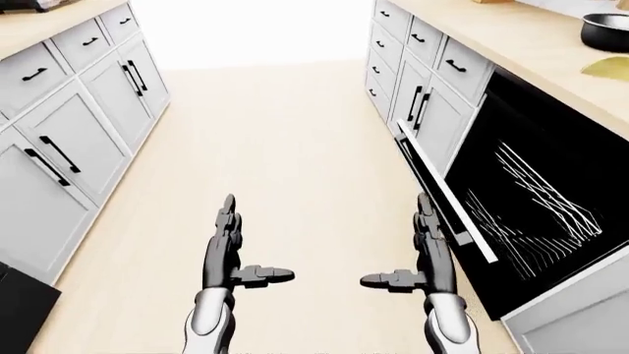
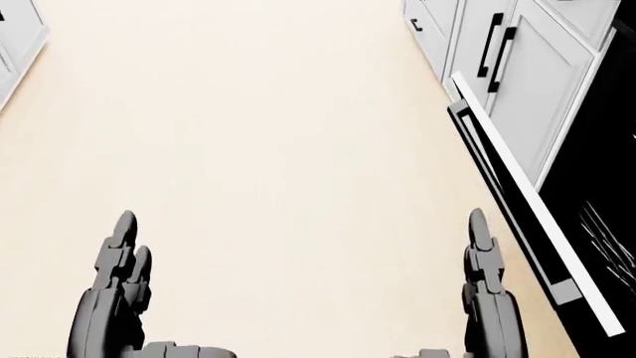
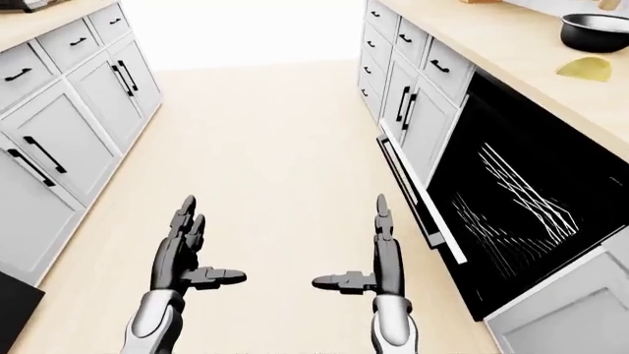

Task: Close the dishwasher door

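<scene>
The dishwasher door (image 1: 447,193) hangs open on the right of the left-eye view, a white-edged panel tilted out over the floor. Behind it the dark cavity (image 1: 536,199) shows white wire racks. My right hand (image 1: 425,247) is open, fingers straight and thumb out, just left of the door's lower edge and apart from it. My left hand (image 1: 231,247) is open and empty over the floor, left of the right hand. In the head view the door edge (image 2: 527,201) runs down the right side, with the right fingertips (image 2: 479,227) beside it.
White cabinets with black handles line both sides, left (image 1: 68,125) and right (image 1: 418,81). A wooden counter (image 1: 521,44) above the dishwasher carries a dark pot (image 1: 605,31) and a yellow item (image 1: 607,66). A pale wood floor (image 1: 285,147) runs between the cabinet rows.
</scene>
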{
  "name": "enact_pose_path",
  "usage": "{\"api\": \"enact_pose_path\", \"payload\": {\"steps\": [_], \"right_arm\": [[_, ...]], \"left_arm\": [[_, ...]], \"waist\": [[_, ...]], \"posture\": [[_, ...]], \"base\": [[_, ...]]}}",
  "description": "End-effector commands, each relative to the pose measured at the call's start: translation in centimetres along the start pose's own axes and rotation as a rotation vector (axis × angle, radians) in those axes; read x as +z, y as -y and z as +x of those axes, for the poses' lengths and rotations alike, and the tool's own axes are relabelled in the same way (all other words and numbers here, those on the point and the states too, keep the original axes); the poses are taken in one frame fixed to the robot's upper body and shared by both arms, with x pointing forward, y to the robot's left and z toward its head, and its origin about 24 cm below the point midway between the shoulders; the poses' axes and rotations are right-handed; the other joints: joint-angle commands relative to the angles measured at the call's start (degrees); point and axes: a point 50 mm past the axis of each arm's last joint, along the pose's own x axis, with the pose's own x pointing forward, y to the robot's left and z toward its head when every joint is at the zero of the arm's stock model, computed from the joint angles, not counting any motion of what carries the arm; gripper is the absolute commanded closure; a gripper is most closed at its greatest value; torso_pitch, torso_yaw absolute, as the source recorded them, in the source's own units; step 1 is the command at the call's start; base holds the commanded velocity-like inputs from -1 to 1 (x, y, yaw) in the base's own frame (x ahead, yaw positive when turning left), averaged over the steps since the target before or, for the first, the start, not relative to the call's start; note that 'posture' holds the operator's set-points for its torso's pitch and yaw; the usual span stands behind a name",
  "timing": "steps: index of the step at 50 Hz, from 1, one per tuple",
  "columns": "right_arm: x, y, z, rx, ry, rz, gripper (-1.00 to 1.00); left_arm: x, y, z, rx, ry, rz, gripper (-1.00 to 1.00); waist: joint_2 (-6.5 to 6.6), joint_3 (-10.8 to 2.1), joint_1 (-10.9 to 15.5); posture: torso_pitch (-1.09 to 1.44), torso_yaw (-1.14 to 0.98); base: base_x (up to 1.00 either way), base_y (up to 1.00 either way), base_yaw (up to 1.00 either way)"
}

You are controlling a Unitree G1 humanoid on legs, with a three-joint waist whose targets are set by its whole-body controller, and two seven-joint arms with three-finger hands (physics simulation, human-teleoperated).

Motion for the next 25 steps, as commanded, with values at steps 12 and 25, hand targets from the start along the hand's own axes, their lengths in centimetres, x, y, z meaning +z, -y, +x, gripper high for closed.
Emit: {"api": "enact_pose_path", "payload": {"steps": [12,25], "right_arm": [[1.38,0.28,0.14,-0.009,0.076,0.002,-1.0],[1.26,0.13,0.27,-0.003,0.073,0.001,-1.0]], "left_arm": [[1.4,0.27,0.23,-0.01,0.072,0.0,-1.0],[1.29,0.41,0.33,-0.012,0.07,0.002,-1.0]], "waist": [[-7.14,-2.08,-0.14],[-1.29,-0.72,-0.49]], "posture": [[0.0,0.0],[0.0,0.0]], "base": [[0.0,-0.23,0.0],[0.0,-0.23,0.0]]}}
